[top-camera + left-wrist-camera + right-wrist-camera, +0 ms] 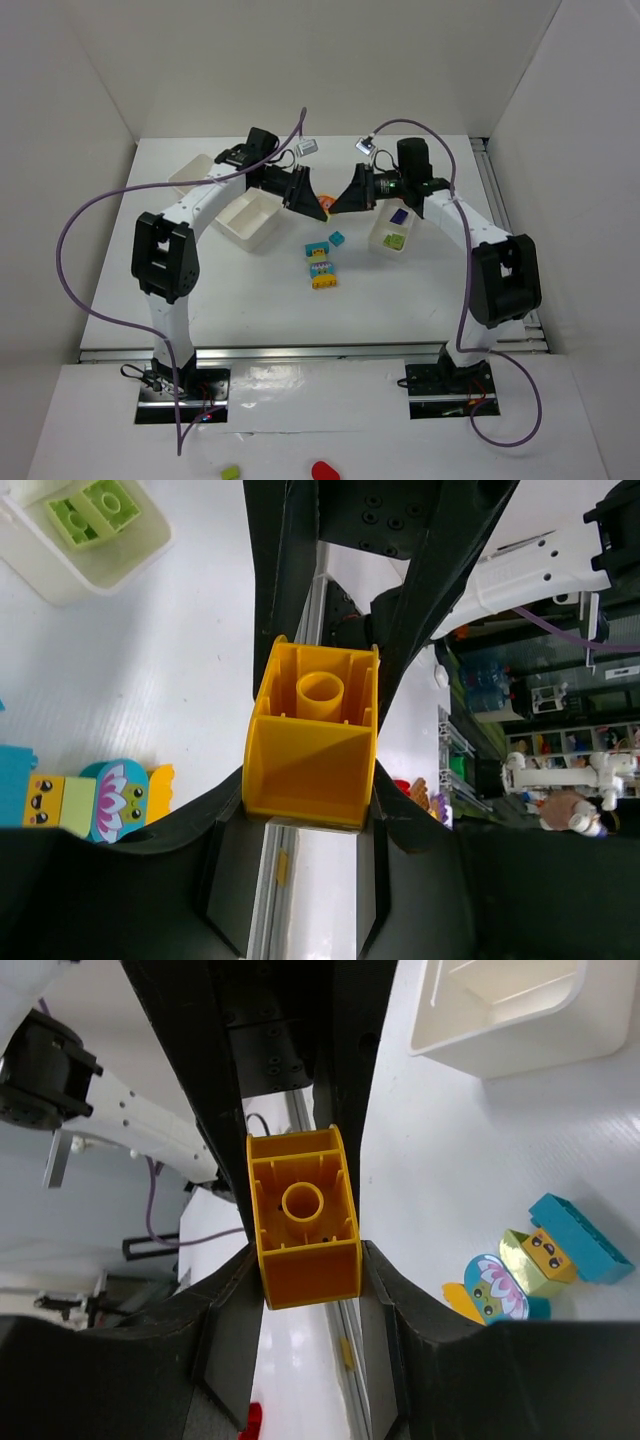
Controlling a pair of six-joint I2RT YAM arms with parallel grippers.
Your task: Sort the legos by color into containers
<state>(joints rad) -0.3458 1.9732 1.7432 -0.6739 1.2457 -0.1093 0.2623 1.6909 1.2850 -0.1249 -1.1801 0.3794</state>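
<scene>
**One orange-yellow brick, two sets of fingers on it**

We see the orange-yellow brick (310, 745) mostly from its hollow underside: four thin walls around an open square, a single round tube in the middle, and one smooth outer wall facing the left wrist camera. The left fingers (232, 880) hold it in a narrow grip at one end, with pads flat against two opposite walls. The right fingers (228, 1340) sit against the sides of the same brick at its other end.

From above, only a sliver of orange shows where the tips meet, so the brick seems to us to be lifted off the bench (240, 300). It sits between the wide tray (250, 212) and the narrow tray (377, 236), behind the loose cluster of legos (320, 268).

The left arm (195, 205) and right arm (470, 225) each rise from their base, bend at the elbow and reach inward. Together they form an arch, with the fingers tip to tip at its middle.
</scene>
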